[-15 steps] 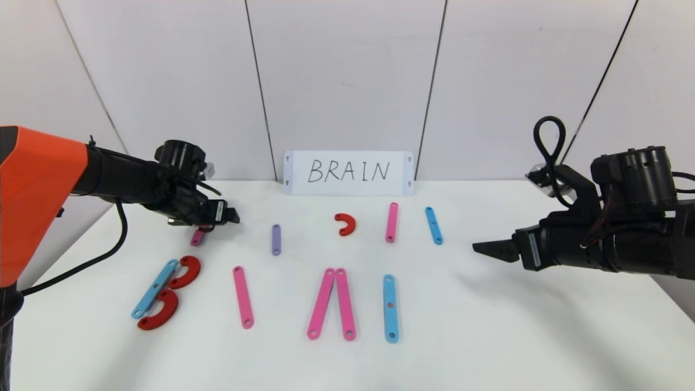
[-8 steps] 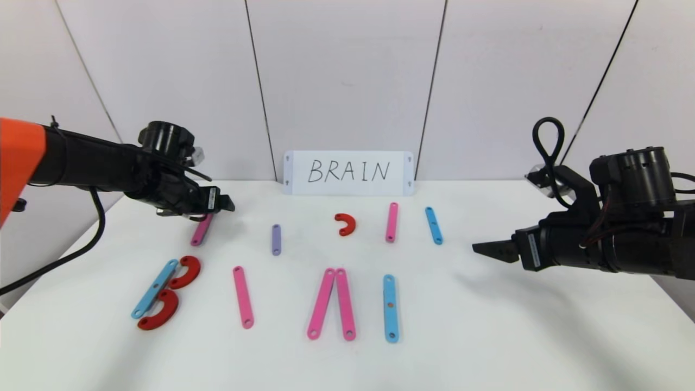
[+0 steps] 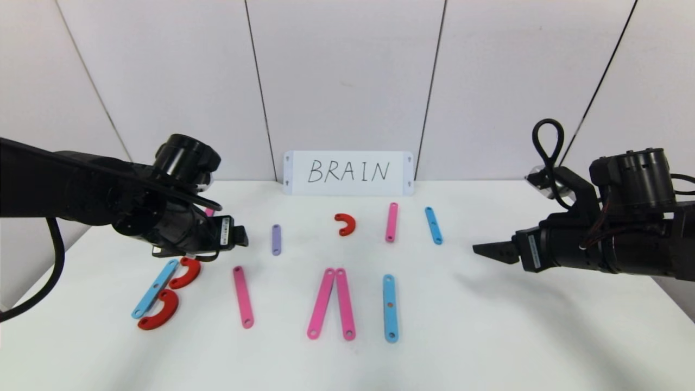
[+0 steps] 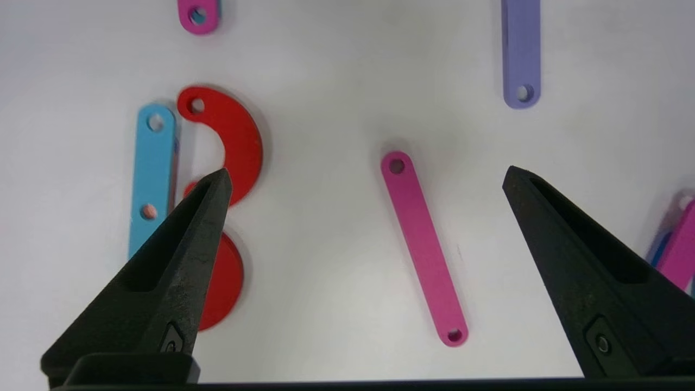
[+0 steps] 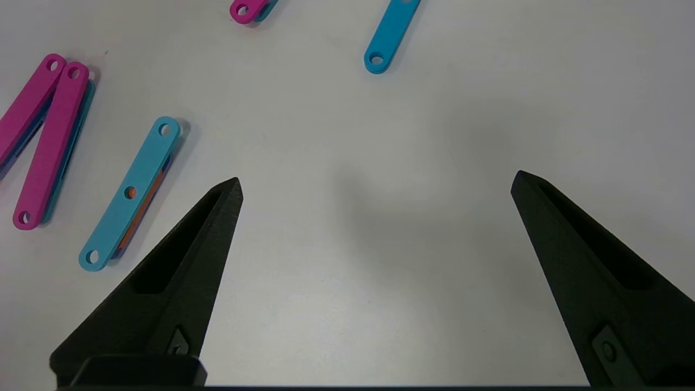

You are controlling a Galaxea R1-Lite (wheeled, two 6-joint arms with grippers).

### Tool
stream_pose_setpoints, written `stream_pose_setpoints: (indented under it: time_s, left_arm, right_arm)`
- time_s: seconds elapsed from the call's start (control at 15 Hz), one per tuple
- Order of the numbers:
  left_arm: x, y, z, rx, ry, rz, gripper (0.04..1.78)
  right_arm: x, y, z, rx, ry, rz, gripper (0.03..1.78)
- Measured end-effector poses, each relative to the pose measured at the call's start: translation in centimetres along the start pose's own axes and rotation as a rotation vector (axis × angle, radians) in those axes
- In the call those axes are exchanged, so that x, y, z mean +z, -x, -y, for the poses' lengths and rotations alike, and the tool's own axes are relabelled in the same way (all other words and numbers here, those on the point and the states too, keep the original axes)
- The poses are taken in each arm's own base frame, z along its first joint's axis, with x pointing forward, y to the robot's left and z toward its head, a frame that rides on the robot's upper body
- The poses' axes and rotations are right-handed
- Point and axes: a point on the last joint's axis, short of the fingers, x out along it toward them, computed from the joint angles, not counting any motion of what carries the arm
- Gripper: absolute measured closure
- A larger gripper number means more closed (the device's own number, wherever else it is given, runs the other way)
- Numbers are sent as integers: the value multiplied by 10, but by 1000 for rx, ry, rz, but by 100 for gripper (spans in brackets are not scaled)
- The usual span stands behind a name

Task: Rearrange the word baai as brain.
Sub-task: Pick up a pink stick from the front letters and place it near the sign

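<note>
Two arms hung over the white table (image 3: 488, 336), likely ready to pick. The left gripper (image 4: 364, 179) had its jaws wide apart above a pink strip (image 4: 422, 247) near the front left edge, holding nothing. The right gripper (image 5: 377, 182) waited by the right edge, jaws apart too. The word (image 3: 326, 304) lay along the front edge, below the card (image 3: 348, 172), maybe there to copy.

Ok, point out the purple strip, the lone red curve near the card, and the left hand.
purple strip (image 3: 276, 239): head view, middle of the strip.
red curve (image 3: 347, 224): head view, on the arc's outer bend.
left hand (image 4: 364, 179): left wrist view, midway between its open fingertips, above the table.
</note>
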Motion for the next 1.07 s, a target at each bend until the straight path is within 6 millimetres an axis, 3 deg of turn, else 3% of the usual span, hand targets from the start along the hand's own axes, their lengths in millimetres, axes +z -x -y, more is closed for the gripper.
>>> stream_pose_setpoints:
  time_s: [0.2,0.47,1.07]
  left_arm:
    - [-28,9,22,1,30,-29,7]
    - [-52,5,33,17,57,-76,7]
    - [-68,-23,37,23,111,-121,7]
  right_arm:
    - [0,0,0,-1,-2,1,8]
    - [-1,0,0,-2,-3,-3,8]
    - [-2,0,0,-2,-2,-6,8]
